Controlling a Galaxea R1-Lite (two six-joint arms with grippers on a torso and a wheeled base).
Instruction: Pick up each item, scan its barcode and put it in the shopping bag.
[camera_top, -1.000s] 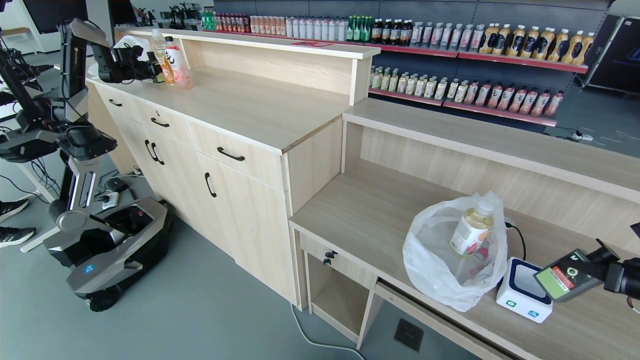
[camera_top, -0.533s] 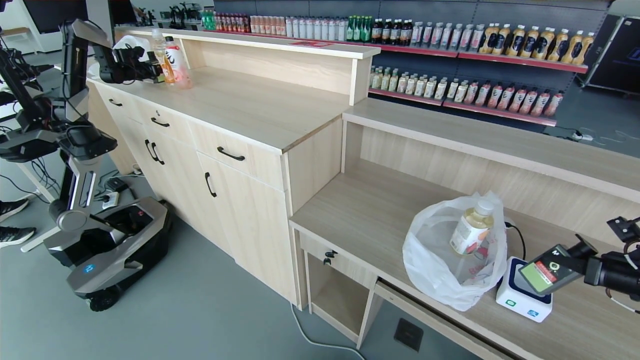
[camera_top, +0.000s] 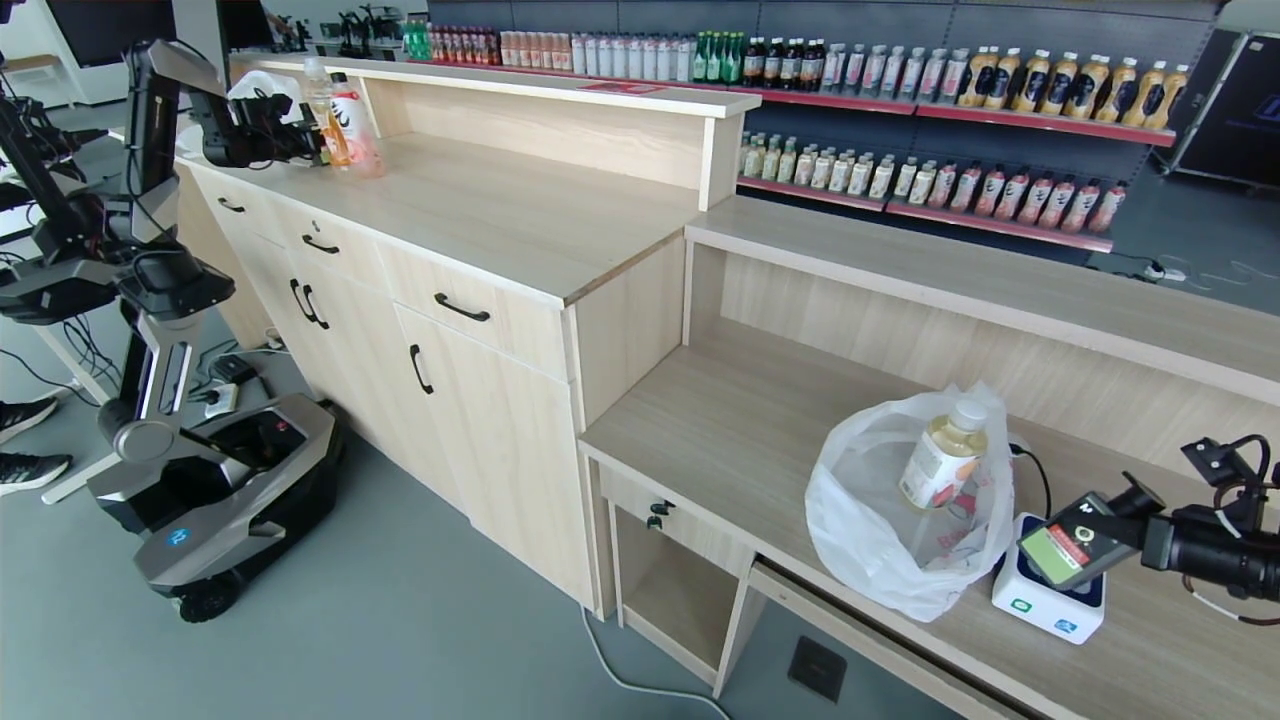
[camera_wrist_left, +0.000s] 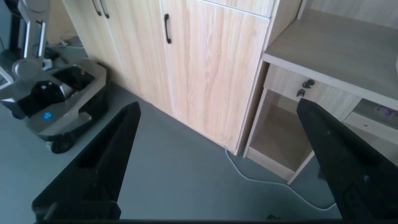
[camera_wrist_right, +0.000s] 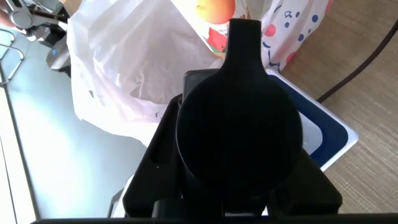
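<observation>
Within the last second the right gripper (camera_top: 1112, 522), pinching a dark packet (camera_top: 1068, 543) with a green and red label, has slid along the desk's (camera_top: 760, 420) front edge toward the shopping bag (camera_top: 880, 530). It now holds the packet just over the white scanner (camera_top: 1045, 600). The scan seems underway, with bagging next; the left gripper (camera_wrist_left: 217, 112) hangs spread above the floor.

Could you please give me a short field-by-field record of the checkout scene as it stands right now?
right claw: shut on a dark item with a green and red label
dark item position: over the white scanner; contact cannot be told
left claw: open, empty, above the floor
shopping bag: on the desk, beside the scanner
bottle: inside the shopping bag, cap up
stage: scanning; dark item not yet bagged
</observation>
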